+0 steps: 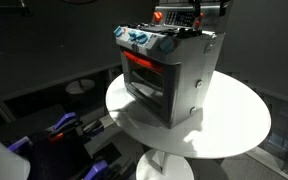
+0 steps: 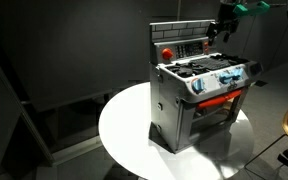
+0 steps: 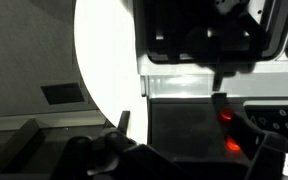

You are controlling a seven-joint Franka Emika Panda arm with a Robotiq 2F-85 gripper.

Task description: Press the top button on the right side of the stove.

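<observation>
A round white counter (image 1: pixel 234 125) stands in a dark room w/ black walls, and the stove (image 1: pixel 179 75) sits approx. at its centre, blue knobs (image 1: pixel 139 38) along the front. An exterior view alone shows a red button (image 2: pixel 167 50) on the rear panel; the wrist view gives counter edge, part of the stove & a red glow (image 3: pixel 224 118). Farthest back, the gripper (image 2: pixel 222 28) hangs by the panel's top corner; fingers dark & blurred, so apart or together can't be told; lettering too small to read.
</observation>
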